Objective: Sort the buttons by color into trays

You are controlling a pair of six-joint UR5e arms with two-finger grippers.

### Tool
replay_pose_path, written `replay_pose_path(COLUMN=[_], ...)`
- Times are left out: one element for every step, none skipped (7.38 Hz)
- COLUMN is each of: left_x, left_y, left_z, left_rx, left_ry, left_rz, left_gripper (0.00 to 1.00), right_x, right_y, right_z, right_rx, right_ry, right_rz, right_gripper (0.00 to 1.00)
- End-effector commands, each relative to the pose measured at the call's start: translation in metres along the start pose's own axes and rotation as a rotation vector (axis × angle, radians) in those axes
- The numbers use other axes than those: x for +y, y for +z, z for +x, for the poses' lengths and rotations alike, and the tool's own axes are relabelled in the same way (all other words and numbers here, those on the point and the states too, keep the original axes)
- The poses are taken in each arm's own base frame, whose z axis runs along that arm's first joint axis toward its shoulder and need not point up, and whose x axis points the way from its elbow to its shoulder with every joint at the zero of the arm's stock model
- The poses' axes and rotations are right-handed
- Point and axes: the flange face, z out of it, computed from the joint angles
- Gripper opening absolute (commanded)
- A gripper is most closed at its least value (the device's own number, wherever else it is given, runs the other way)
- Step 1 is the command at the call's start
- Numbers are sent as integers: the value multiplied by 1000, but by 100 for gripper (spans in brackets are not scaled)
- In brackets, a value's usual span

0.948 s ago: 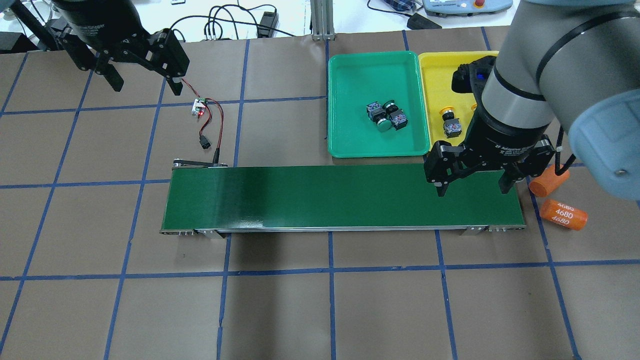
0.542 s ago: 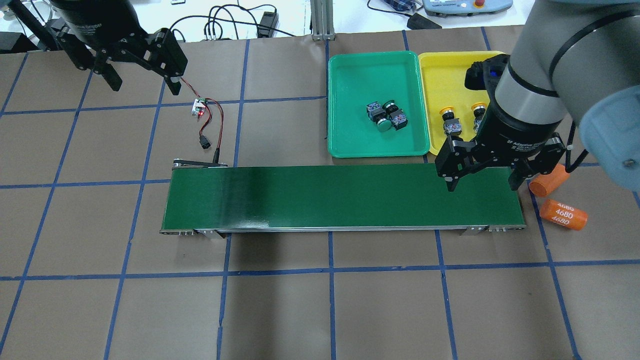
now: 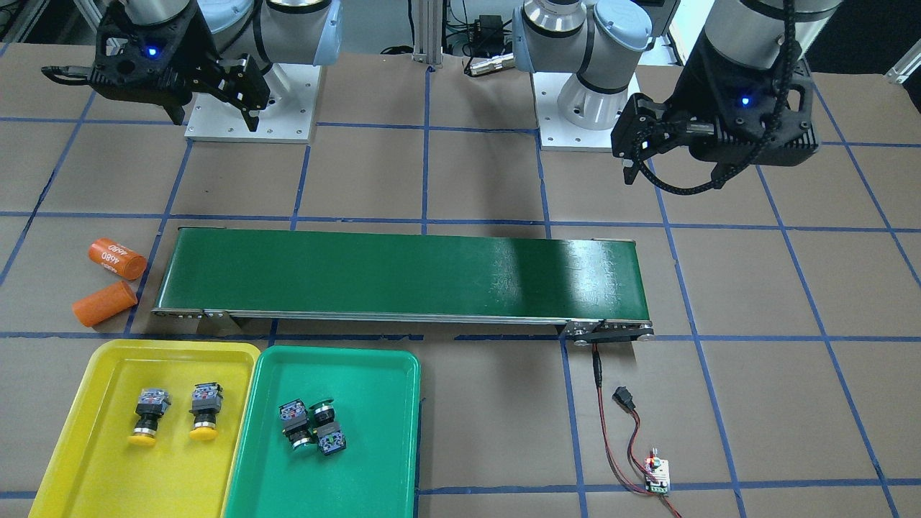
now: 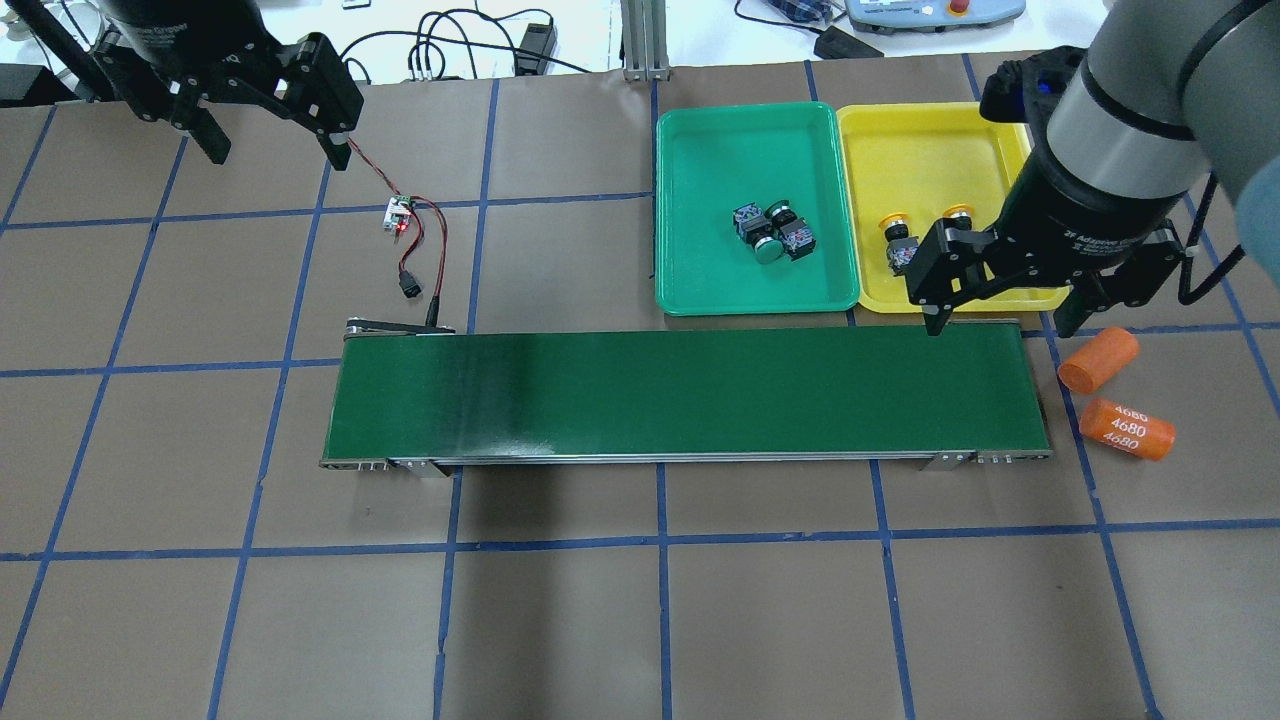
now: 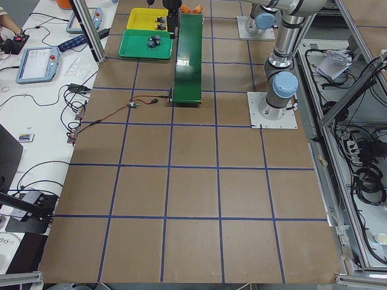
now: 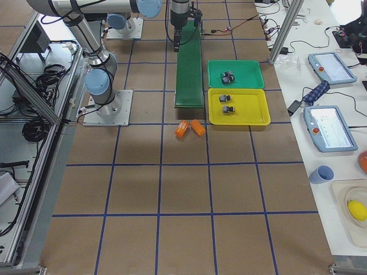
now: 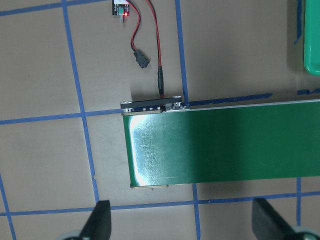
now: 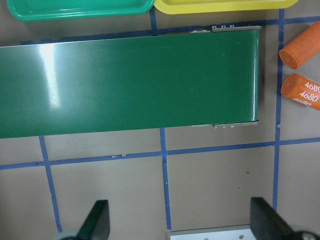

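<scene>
Two green-capped buttons (image 4: 770, 235) lie close together in the green tray (image 4: 700, 150). Beside it, the yellow tray (image 4: 900, 140) holds two yellow-capped buttons (image 4: 900, 240) (image 4: 957, 222), apart from each other. The front-facing view shows the same: a yellow pair (image 3: 147, 414) (image 3: 205, 410) and a green pair (image 3: 313, 424). My right gripper (image 4: 998, 322) hangs open and empty, high over the conveyor's right end and the yellow tray's near edge. My left gripper (image 4: 277, 155) is open and empty too, raised above the table's far left. Its fingers frame bare paper in the left wrist view.
A long dark-green conveyor belt (image 4: 680, 395) runs across the middle, with nothing on it. Two orange cylinders (image 4: 1098, 360) (image 4: 1127, 428) lie by its right end. A small circuit board (image 4: 400, 215) with red and black wires lies by its left end. Blue tape grids the brown table.
In the overhead view my right gripper has drifted up and to the right, off the belt, uncovering the second yellow-capped button. My left gripper has shifted slightly farther back. The buttons have not moved.
</scene>
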Motion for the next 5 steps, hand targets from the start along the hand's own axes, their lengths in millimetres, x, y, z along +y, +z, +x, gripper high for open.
replay_pose_path(left_x=[-5, -3, 5, 9, 10], left_y=[4, 4, 2, -1, -2], left_z=[1, 2, 5, 5, 7], left_rx=[11, 13, 13, 12, 12], left_ry=[0, 2, 3, 1, 6], left_rz=[-15, -15, -13, -8, -8], left_gripper=[100, 100, 100, 100, 100], right_x=[0, 0, 1, 3, 2], right_y=[-2, -1, -1, 2, 3], right_z=[-2, -2, -2, -2, -2], right_rx=[-6, -8, -8, -4, -7], right_ry=[11, 11, 11, 11, 11], right_rz=[0, -2, -2, -16, -16], right_gripper=[100, 100, 100, 100, 100])
